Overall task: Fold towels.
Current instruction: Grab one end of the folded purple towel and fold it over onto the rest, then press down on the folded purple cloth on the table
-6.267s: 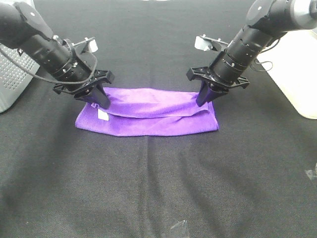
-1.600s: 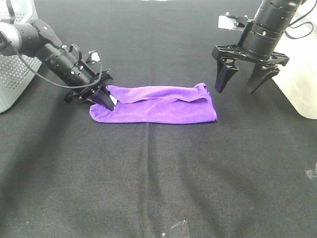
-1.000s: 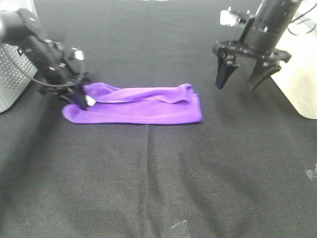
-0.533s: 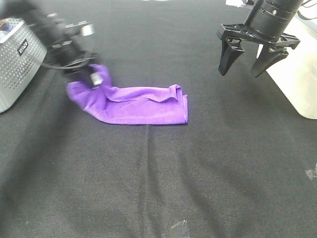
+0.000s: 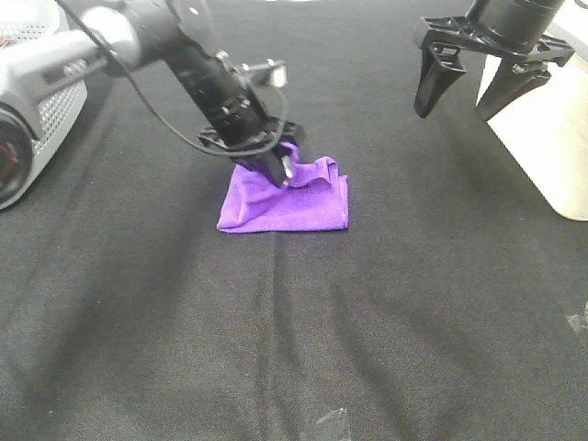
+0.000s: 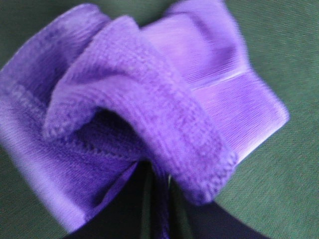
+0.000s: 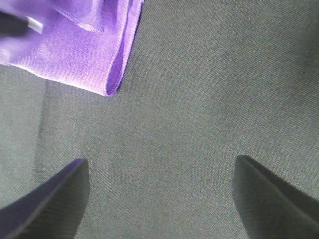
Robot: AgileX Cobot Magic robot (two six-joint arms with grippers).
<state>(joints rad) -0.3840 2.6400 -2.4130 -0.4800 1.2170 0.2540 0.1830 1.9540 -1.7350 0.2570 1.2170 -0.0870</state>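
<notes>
Compared with half a second ago, the left gripper has carried its end of the purple towel across to the right. The long strip is now a short packet near the middle of the black table cover. Its jaws are clamped on the lifted, bunched end. The right gripper hangs well apart from the towel, jaws wide apart. The second fold seems in hand; next, the held end probably must be laid flat on the far edge before release.
</notes>
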